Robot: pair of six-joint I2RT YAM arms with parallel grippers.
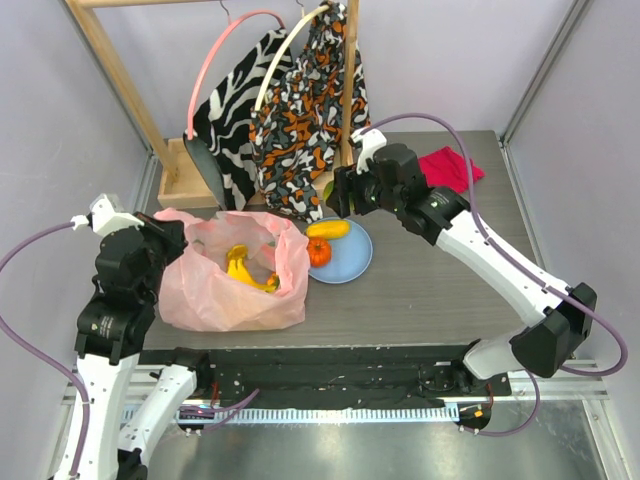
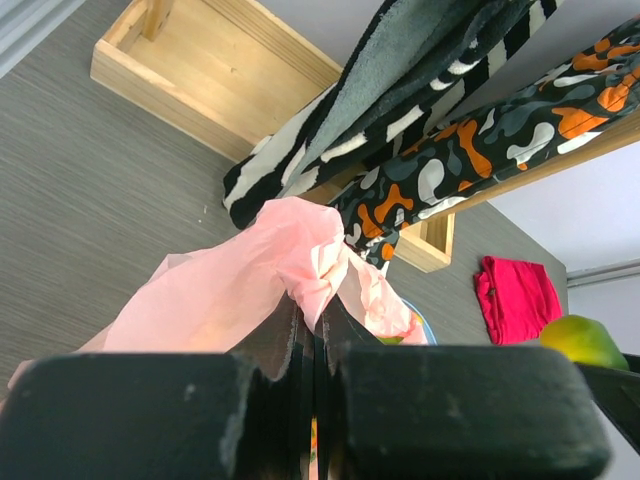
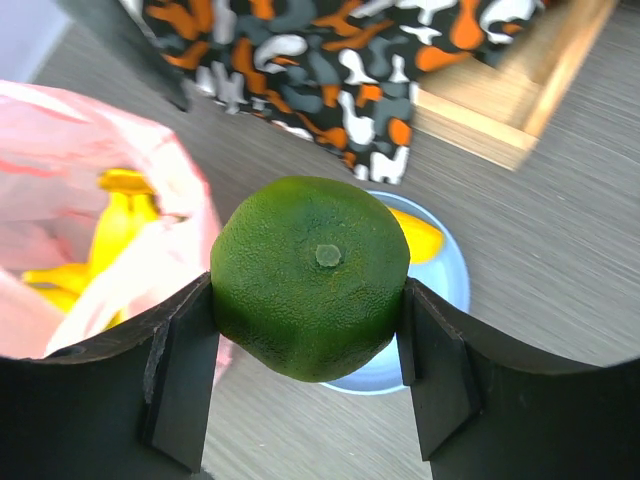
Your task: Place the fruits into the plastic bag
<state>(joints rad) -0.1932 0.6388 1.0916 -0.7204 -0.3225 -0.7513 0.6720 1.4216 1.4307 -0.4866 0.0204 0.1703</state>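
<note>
Direction is what your next move turns on. From your right gripper [image 3: 308, 292], the thin translucent pale-pink plastic bag [image 1: 205, 290] lies toward 8 o'clock in the top view, close by. Its open mouth faces up, with the long axis running 9 to 3.

The left gripper [image 2: 315, 322] is nearer the bag but occupied, so the carry belongs to the right. Your right jaws stand fruit-wide, clamped on the round, pebbly-skinned green fruit [image 3: 312, 272], one pad on each flank and the stem scar facing the camera. It hangs over the 12 o'clock edge of the round blue plate [image 1: 362, 262], where an orange-red round fruit [image 1: 318, 252] and a yellow oblong fruit [image 1: 328, 229] sit. The bunch of yellow bananas [image 1: 245, 268] is already inside the bag.

The right wrist view shows you that the grip is square, which the top view mostly hides behind the wrist. Only the left wrist view shows the left fingers closed tight on a gathered fold of the bag's rim, lifting it. I judge you need a short sweep toward 8 o'clock, then a release over the mouth.
</note>
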